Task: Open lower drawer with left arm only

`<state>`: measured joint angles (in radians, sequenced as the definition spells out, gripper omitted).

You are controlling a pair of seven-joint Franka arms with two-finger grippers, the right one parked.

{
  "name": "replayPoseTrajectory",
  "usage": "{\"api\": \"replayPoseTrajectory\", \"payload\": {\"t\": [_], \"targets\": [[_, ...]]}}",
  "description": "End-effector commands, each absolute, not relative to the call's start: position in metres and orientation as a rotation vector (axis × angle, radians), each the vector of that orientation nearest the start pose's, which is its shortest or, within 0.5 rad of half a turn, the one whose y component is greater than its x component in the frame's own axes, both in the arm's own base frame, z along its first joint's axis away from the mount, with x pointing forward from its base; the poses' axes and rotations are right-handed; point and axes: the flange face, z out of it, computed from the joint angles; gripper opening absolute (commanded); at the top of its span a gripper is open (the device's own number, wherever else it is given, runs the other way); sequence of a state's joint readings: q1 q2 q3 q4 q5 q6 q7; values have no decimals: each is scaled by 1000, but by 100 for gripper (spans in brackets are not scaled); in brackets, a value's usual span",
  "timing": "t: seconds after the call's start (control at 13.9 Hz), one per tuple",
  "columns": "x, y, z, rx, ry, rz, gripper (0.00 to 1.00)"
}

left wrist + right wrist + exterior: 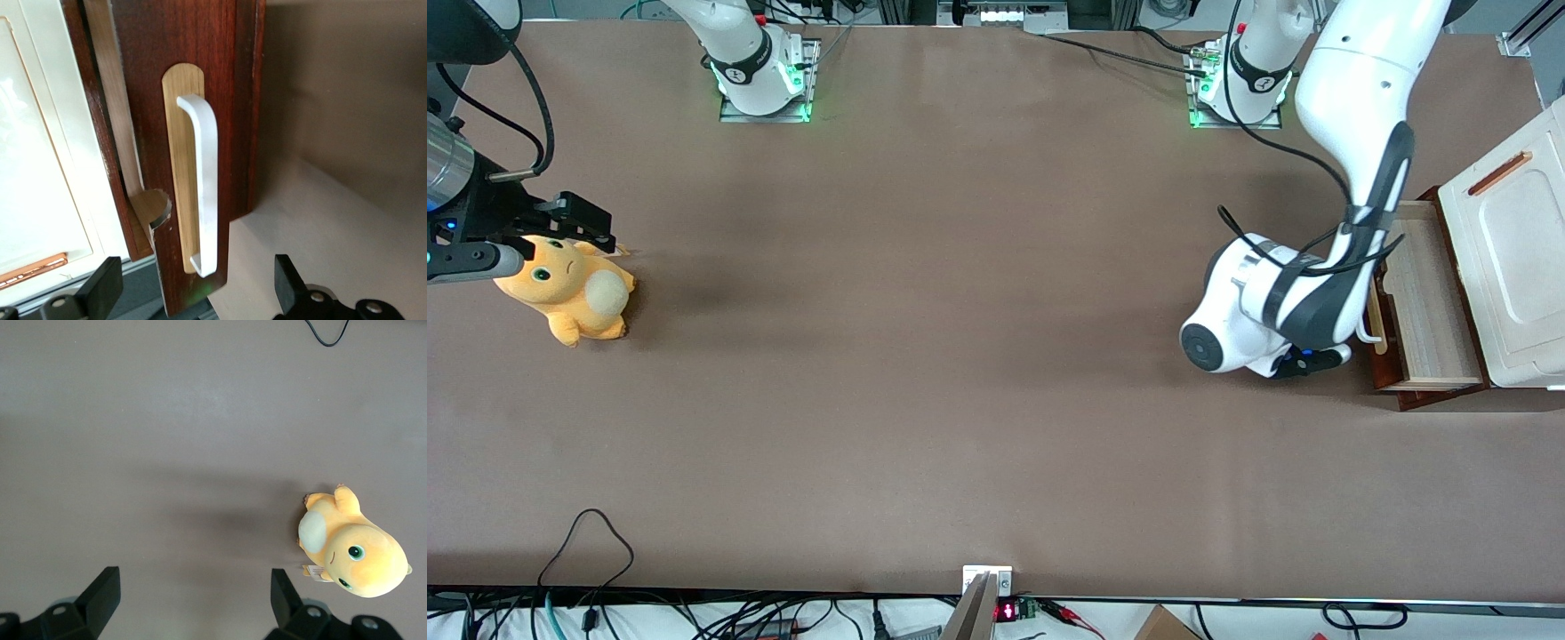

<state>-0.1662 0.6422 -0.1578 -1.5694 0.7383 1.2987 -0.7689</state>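
The lower drawer stands pulled out of the white cabinet, with its pale wood inside showing. Its dark reddish-brown front carries a white loop handle on a light wood strip. The left arm bends down over the drawer's front, with its wrist low in front of the handle. My gripper is open, its black fingers wide apart. The handle lies ahead of the fingers, touching neither.
An orange plush toy lies toward the parked arm's end of the table. A black cable loops near the table edge closest to the front camera. The cabinet's white top has an orange-brown slot.
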Motion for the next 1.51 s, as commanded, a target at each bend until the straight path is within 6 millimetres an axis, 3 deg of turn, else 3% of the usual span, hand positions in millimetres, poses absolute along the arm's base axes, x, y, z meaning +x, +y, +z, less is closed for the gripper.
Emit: {"api": "replayPoseTrajectory", "payload": {"t": [0.0,0.22,0.36,0.65,0.94,1.15,1.37,1.44], "targets": [[609,-80,317,-2201,-303,519,100],[625,-53,386,-2371,-272,523,100],[633,-30,433,-2546,-359,483,100],[626,13,503,-2813,-375,389,100],[601,87,557,-3072,-242,347,100],[597,80,587,-3167,-220,252,100],[617,39,610,-3199,-113,-3,100],[618,31,610,-3200,-78,-4,100]]}}
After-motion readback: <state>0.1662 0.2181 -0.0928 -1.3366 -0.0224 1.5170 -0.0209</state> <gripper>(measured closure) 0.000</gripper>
